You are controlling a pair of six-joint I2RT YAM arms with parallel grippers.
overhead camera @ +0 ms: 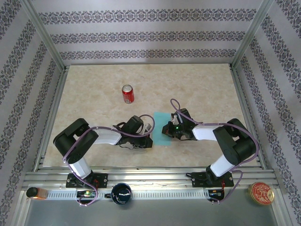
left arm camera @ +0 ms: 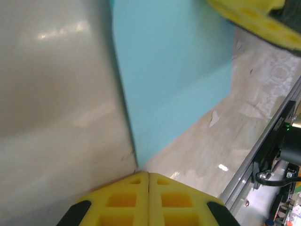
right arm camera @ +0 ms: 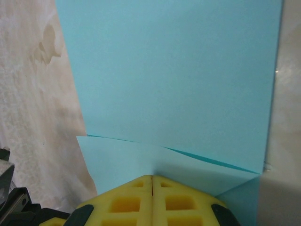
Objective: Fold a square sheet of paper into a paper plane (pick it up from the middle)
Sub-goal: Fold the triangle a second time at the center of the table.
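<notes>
The square sheet of paper is turquoise and lies flat on the table between my two grippers, showing as a narrow strip from above. My left gripper is shut, its tip at the near corner of the paper with nothing between the pads. My right gripper is shut too. Its tip rests on a folded-over flap along the right edge of the paper. The flap lies face-up under the tip and is not pinched. No finished paper plane is in view.
A red soda can stands upright behind the left arm, well apart from the paper. Past the table's near rail sit a dark cup, a round red tin and a small orange object. Metal frame posts and patterned walls enclose the table.
</notes>
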